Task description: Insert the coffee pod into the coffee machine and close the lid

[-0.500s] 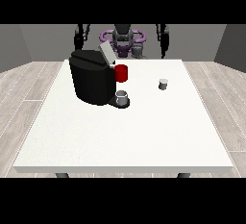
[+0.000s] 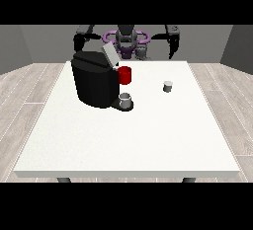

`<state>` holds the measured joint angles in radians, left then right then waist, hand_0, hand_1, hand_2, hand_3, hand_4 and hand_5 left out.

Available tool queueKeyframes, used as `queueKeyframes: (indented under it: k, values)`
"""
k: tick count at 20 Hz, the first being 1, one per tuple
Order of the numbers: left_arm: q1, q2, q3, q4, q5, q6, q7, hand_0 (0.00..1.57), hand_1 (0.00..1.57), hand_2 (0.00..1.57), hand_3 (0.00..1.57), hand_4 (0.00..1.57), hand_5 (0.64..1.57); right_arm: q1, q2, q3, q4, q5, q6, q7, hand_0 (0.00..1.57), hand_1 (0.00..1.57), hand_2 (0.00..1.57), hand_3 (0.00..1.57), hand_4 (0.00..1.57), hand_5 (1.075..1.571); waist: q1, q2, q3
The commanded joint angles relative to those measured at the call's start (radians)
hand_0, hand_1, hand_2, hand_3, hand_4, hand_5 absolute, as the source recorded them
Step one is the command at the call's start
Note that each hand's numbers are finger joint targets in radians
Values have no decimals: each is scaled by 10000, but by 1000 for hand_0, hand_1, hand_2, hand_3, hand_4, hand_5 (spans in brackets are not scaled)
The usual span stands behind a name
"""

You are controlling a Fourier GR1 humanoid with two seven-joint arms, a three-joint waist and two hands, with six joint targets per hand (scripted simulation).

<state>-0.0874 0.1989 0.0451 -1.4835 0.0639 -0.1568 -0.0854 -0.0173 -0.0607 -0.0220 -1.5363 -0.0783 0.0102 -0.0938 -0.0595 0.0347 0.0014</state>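
The black coffee machine (image 2: 96,83) stands on the white table (image 2: 123,140) at the left of centre. Its grey lid (image 2: 108,55) is tilted up and open. A red part (image 2: 125,75) sits on the machine's front, and a grey cup (image 2: 126,100) stands below it on the base. The small grey coffee pod (image 2: 168,86) stands alone on the table, right of the machine. The hand at the view's left (image 2: 78,42) hangs behind the machine near the far edge. The hand at the view's right (image 2: 173,46) hangs above the far edge, well behind the pod. Neither touches anything.
The robot's torso (image 2: 126,41) is at the table's far side, in the middle. Wooden floor surrounds the table. Wide bare tabletop lies between the machine and the near edge.
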Motion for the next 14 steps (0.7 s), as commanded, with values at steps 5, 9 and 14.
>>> queueKeyframes:
  k: [5, 9, 14]
  values:
    - [-1045, 1604, 404, 1370, -1463, -66, 129, 0, 0, 0, 0, 0, 1571, -631, 139, 56, -98, 177, -177, -357, 0, 0, 0, 0, 359, 1571, -332, 606, -15]
    - [-1664, 2433, 844, 2914, -2076, -77, -1228, 0, 0, 0, 0, 0, 1571, -946, 243, 307, -571, 193, -39, -631, 0, 0, 0, 0, 302, 1571, -1047, 1740, -22]
    - [-2499, 2954, 937, 4289, -3047, 600, -1103, 0, 0, 0, 0, 0, 1571, -836, 359, 1035, -846, 599, 63, -996, 0, 0, 0, 0, 399, 1571, -1615, 2349, -22]
